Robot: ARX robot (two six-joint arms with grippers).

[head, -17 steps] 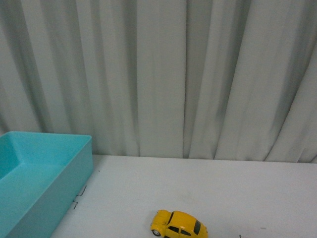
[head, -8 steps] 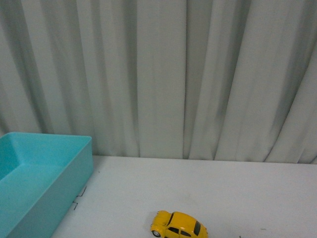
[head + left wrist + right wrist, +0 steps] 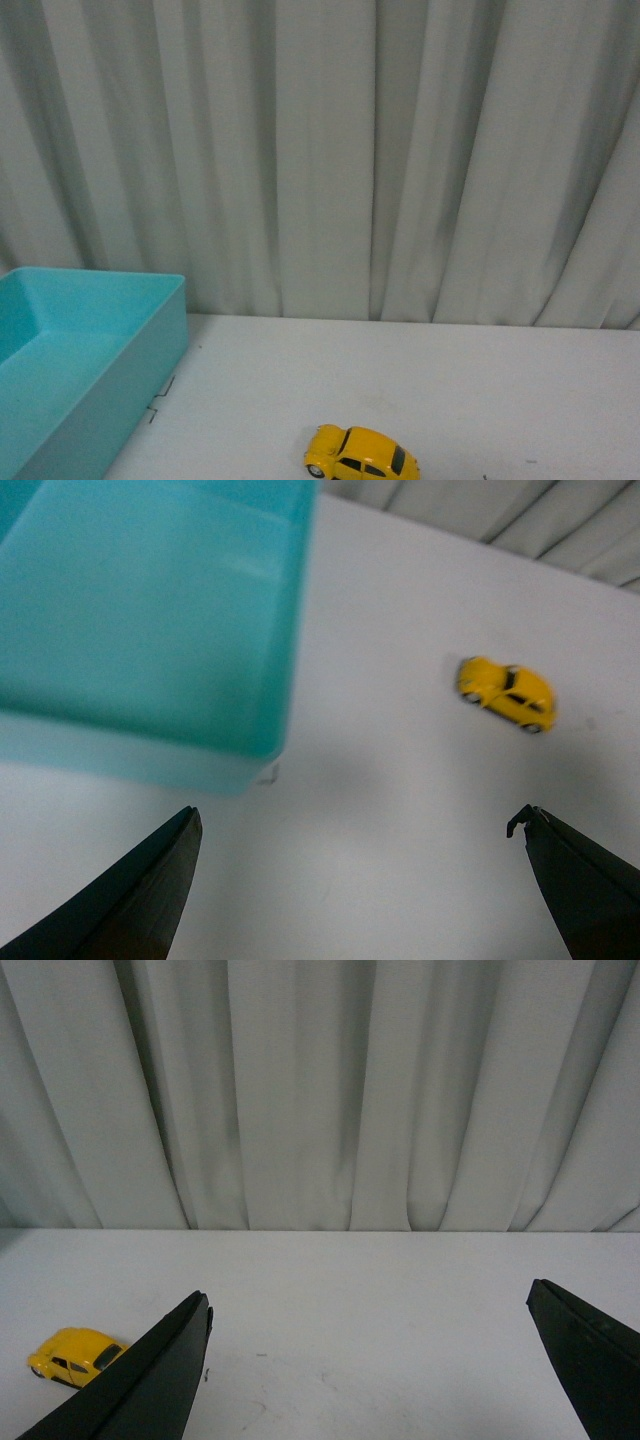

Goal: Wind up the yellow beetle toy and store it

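The yellow beetle toy (image 3: pixel 361 455) stands on its wheels on the white table (image 3: pixel 420 380), at the bottom middle of the front view. It also shows in the left wrist view as the small yellow beetle toy (image 3: pixel 507 693), well beyond my open left gripper (image 3: pixel 360 825). In the right wrist view the yellow beetle toy (image 3: pixel 72 1355) sits partly behind one finger of my open right gripper (image 3: pixel 370 1305). Nothing lies between either gripper's fingers. Neither arm appears in the front view.
A turquoise bin (image 3: pixel 80 370) with tall walls stands at the table's left; in the left wrist view the turquoise bin (image 3: pixel 150 630) fills the upper left of the picture. A grey pleated curtain (image 3: pixel 320 150) hangs behind the table.
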